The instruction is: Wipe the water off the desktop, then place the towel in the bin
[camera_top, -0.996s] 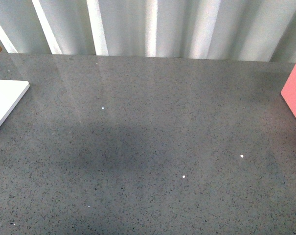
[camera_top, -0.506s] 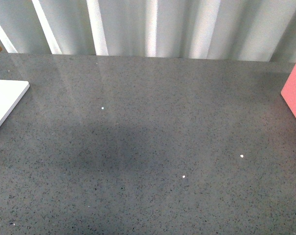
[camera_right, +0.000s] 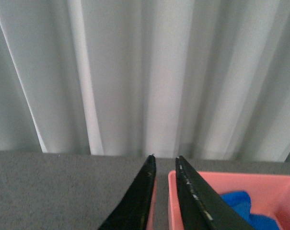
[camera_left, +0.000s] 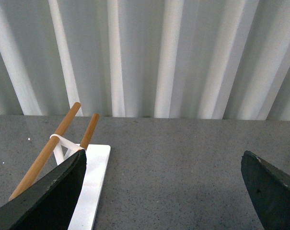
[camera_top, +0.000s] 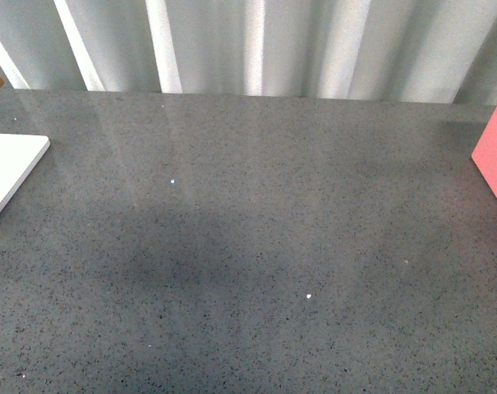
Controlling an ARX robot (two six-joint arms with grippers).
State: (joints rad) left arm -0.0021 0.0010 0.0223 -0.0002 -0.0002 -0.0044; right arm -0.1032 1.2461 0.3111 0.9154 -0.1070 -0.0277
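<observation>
The dark-grey speckled desktop (camera_top: 256,230) fills the front view; neither arm shows there. The pink bin (camera_top: 496,152) stands at its far right edge. In the right wrist view the bright blue towel (camera_right: 240,206) lies inside the pink bin (camera_right: 274,189). My right gripper (camera_right: 165,165) is shut and empty, its tips at the bin's left wall. In the left wrist view my left gripper (camera_left: 164,160) is open and empty above the desktop (camera_left: 173,163), with one black finger (camera_left: 58,191) beside the white board.
A small flat white board (camera_top: 6,168) lies at the left edge of the desktop. In the left wrist view it (camera_left: 94,177) carries a stand with two wooden rods (camera_left: 53,143). White curtains (camera_top: 256,45) hang behind the desktop.
The front view is almost the same; a small bright speck at the right of the desktop has faded. No arm has come into that view.
</observation>
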